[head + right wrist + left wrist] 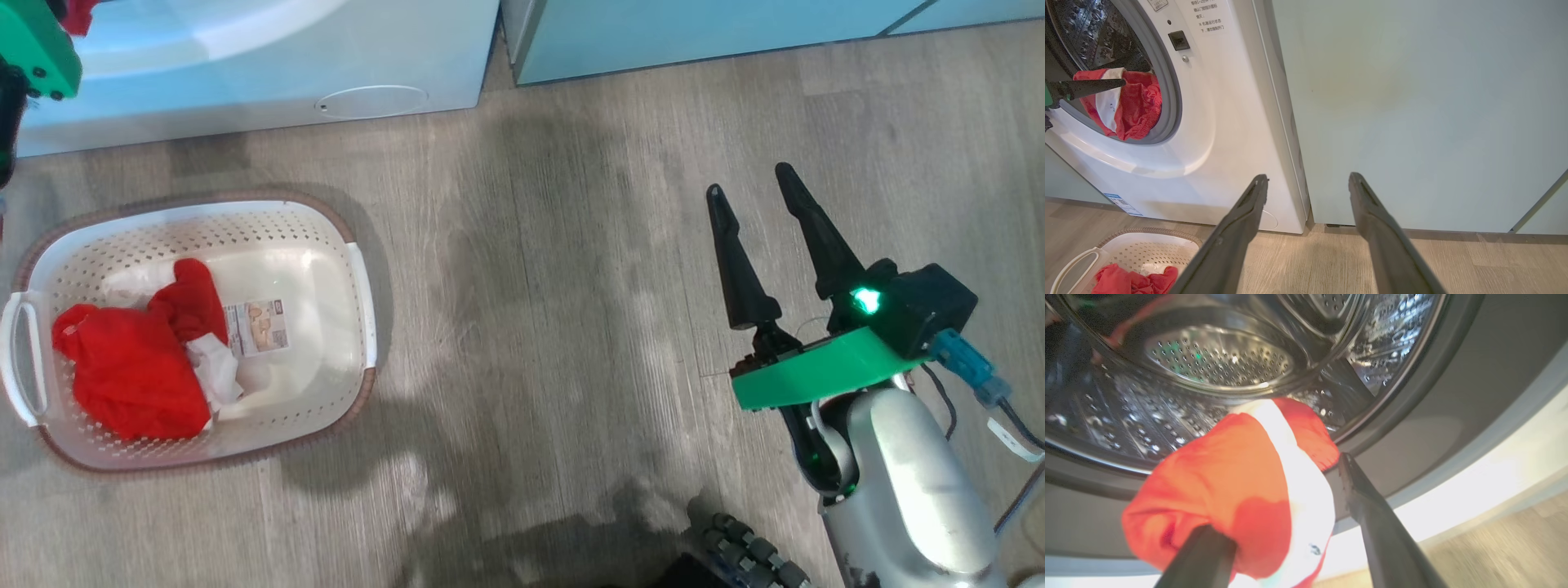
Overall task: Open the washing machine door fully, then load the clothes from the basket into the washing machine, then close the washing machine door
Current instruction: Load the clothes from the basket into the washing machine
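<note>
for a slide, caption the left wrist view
Red-and-white garment between the spread fingers of the left gripper, at the mouth of the steel drum

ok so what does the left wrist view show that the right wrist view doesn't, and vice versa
Left wrist view adds the drum's round back wall close up, and how a red-and-white garment drapes over one finger of the open left gripper. Right wrist view adds the basket with more red clothes, the teal cabinet and the open right gripper. Both share that garment at the grey gasket of the washing machine.
</note>
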Robot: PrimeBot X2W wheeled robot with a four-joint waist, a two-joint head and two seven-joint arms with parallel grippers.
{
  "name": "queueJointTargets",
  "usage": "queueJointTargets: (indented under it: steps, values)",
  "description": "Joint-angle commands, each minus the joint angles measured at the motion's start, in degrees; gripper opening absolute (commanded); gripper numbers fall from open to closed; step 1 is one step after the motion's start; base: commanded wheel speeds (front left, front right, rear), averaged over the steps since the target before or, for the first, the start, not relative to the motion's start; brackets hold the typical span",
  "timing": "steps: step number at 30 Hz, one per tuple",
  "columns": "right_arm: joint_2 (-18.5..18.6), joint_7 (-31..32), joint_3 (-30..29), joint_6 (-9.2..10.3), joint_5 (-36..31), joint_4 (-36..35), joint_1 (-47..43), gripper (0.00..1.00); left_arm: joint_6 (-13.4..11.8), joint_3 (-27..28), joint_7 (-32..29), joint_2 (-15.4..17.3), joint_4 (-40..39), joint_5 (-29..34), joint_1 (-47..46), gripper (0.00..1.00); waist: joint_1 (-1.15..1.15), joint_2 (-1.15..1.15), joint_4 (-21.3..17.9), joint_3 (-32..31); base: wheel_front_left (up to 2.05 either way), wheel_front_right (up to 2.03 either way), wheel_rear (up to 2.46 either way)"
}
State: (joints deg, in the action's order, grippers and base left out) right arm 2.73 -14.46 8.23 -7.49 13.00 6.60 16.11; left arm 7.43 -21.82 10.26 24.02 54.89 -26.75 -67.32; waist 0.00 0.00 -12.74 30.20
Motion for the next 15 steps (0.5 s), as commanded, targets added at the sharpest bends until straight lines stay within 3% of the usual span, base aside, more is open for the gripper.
queueJointTargets:
  steps: [1,8,15]
  values:
    - [0.15,-0.54,1.18,0.00,-0.03,-1.47,-0.71,1.00,0.05,0.50,-1.07,3.12,-1.14,-1.10,-2.17,1.00,0.00,0.00,-0.14,-0.04,0.00,0.00,0.00]
    - [0.15,-0.54,1.36,0.00,0.38,-1.33,-0.84,1.00,0.05,-3.48,-10.03,4.69,-0.08,-7.79,-2.37,1.00,0.00,0.00,-0.61,-0.23,0.00,0.00,0.00]
    - [0.15,-0.54,1.10,0.00,0.56,-0.94,-1.01,1.00,0.05,-2.33,-16.68,4.66,2.05,-16.35,-1.44,1.00,0.00,0.00,-0.62,-1.17,0.00,0.00,0.00]
